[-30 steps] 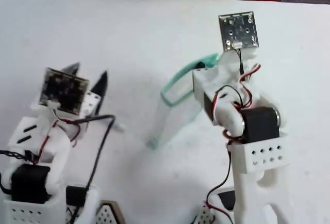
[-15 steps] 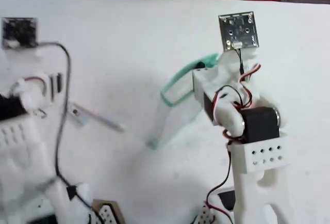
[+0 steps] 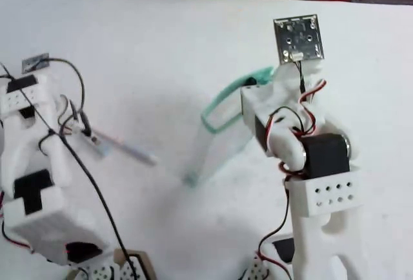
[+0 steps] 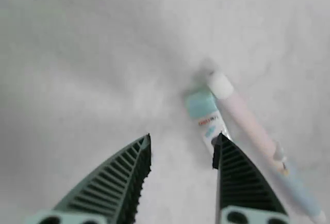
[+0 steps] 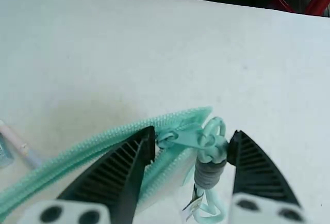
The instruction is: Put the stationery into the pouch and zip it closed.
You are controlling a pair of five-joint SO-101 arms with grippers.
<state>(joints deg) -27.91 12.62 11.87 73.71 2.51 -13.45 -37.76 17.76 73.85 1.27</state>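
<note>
Mint zipper pull (image 5: 210, 144) sits inside the right tool (image 5: 192, 132).

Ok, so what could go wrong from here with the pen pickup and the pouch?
1. The left gripper is open, but the pen lies outside its fingers, beside the small teal item. Closing here may miss the pen or knock both aside.
2. The right gripper clamps the zipper pull, but the pouch might still slide when something is pushed in.
</note>
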